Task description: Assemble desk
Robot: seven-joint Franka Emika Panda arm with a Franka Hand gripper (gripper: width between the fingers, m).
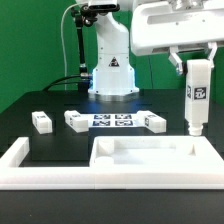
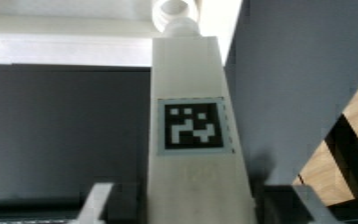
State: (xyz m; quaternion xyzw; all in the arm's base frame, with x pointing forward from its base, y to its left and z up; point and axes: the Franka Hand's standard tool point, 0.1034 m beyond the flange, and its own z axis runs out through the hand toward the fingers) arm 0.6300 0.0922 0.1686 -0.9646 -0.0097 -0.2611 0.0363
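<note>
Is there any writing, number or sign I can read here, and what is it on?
No readable words or numbers anywhere.
Robot base: a triangle sign, too small to read.
Held leg, in the gripper: a black-and-white square tag, pattern only.
Marker board: similar tags, no letters.

The tool (image 2: 172,203) is blurred and cut off at the wrist view's edge, the leg (image 2: 190,100) hiding its pads.

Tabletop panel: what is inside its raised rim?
Only its bare white floor and white corner blocks show inside the tabletop panel; nothing lies there. The near rim covers the strip just behind it.
</note>
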